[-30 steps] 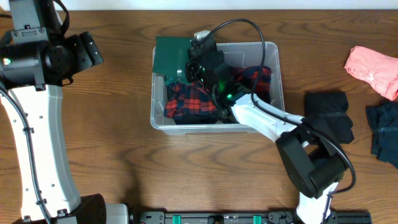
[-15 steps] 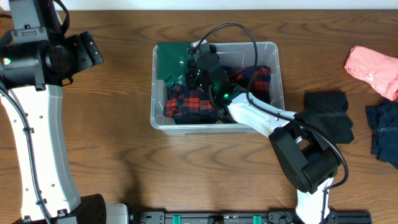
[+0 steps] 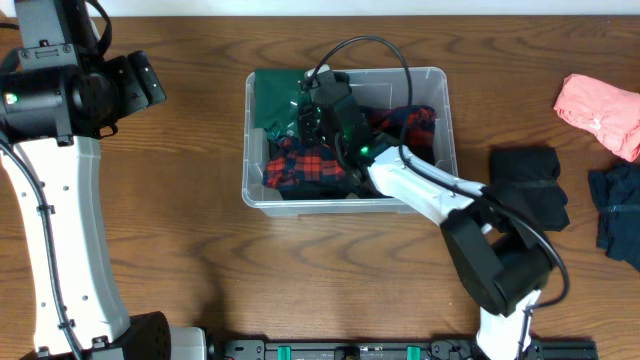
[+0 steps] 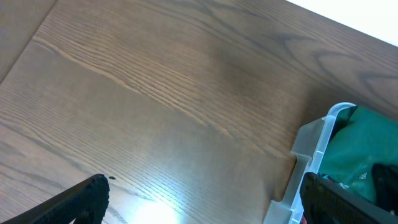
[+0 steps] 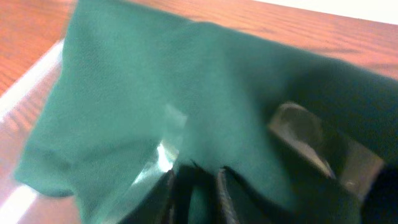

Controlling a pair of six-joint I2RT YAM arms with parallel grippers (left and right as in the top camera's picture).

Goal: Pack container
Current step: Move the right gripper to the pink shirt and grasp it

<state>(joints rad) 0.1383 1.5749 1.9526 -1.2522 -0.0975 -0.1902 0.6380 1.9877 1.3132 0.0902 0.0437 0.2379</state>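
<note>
Clear plastic rectangular container (image 3: 330, 201) sat mid-table on the brown wooden table (image 3: 200, 240), slightly back of centre and upright, with its corner rim also visible in the left wrist view.

Contents so far: red-and-black plaid garment (image 3: 300, 160) lay bunched across the floor of the bin. Dark green cloth (image 3: 272, 95) was at the back-left corner, partly draped over the rim and not fully down inside.

Right gripper (image 3: 305, 108) reached into that corner. The right wrist view was blurred, but the fingers looked narrow but were opening, letting go of the green cloth.

Left gripper (image 4: 211, 202) hung over bare table to the left of the bin, fingers spread wide, holding nothing.

Outside the bin, well apart on the right: pink garment (image 3: 600, 110), black folded garment (image 3: 528, 180) and dark blue garment (image 3: 620, 215) at the frame edge.

Assessment: packing roughly at the midpoint. One item was settled and a second was just being released, needing to be tucked below the rim. Three items apparently remained to be fetched. No lid in view.
</note>
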